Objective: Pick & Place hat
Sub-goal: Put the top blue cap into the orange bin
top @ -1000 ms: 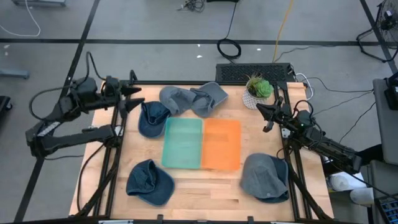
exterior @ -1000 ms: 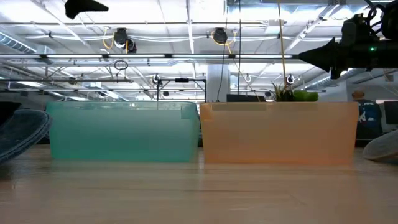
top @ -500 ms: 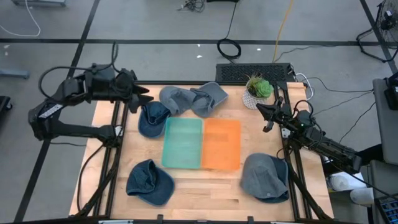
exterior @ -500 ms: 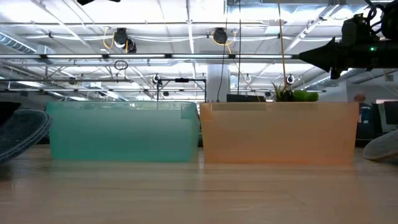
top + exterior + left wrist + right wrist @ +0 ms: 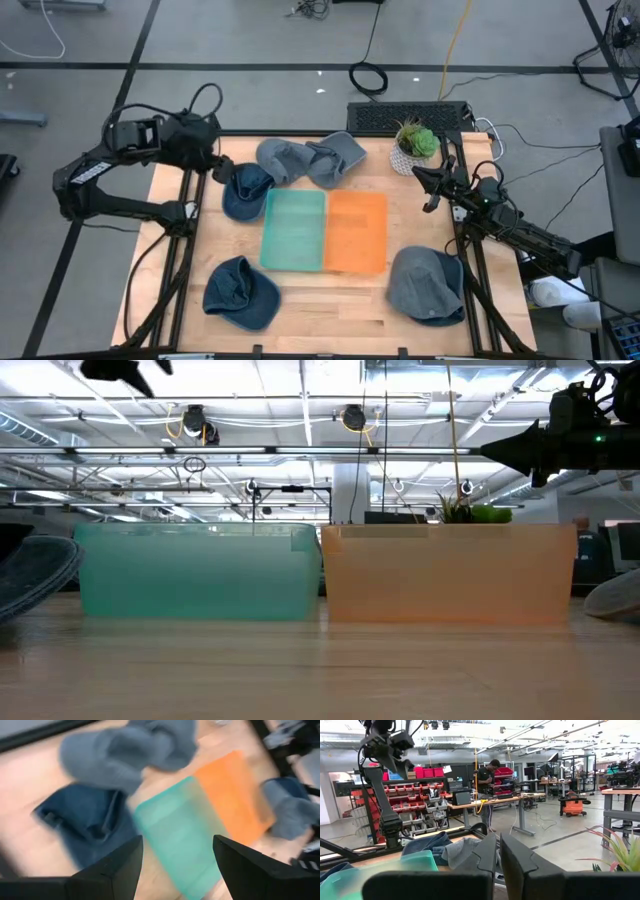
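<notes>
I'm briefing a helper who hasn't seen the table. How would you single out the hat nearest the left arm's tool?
Start at the teal bin beside the orange bin mid-table. At the teal bin's far left corner lies a dark blue hat, below the left tool. The hats beside it are grey.

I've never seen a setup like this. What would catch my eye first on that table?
Probably the two bright bins side by side in the middle of the table: a teal bin and an orange bin. Floppy hats lie scattered around them, a dark blue hat near the front left and a grey hat near the front right. The left gripper hangs open above another blue hat at the back left.
</notes>
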Robot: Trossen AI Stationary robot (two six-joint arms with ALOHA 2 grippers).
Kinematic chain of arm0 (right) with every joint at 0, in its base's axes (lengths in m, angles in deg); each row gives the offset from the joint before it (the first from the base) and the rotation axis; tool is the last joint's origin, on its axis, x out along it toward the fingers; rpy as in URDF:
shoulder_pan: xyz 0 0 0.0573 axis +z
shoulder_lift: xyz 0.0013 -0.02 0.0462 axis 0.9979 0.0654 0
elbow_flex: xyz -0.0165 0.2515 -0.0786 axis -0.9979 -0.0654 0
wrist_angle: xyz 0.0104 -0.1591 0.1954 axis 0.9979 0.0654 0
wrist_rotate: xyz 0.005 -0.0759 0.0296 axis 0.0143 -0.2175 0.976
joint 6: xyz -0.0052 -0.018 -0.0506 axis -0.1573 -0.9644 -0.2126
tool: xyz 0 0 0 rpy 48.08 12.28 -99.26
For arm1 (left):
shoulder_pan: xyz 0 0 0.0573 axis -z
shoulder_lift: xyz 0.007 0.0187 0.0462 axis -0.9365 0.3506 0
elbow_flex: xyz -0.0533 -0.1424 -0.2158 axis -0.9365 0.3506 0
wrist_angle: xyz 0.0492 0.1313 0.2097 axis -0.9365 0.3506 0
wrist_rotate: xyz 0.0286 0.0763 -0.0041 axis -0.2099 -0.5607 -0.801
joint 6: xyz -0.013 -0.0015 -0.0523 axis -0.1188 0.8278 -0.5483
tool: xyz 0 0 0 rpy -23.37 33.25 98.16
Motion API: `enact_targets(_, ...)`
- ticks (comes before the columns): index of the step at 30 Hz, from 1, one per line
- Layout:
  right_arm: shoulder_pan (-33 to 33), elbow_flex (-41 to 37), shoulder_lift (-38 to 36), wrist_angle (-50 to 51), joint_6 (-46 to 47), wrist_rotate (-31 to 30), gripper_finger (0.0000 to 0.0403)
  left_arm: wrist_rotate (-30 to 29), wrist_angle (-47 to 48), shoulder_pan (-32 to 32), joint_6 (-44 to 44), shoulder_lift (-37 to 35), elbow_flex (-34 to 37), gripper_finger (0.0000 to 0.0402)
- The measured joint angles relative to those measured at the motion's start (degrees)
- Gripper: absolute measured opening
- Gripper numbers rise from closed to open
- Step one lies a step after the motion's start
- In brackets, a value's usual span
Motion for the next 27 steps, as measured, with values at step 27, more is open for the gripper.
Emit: enact_targets(27, 0.0, 0.0, 0.0, 0.0, 0.0, 0.0, 0.0016, 1.7, 13.4, -8.4, 4.9, 11.6, 1.2, 0.0253)
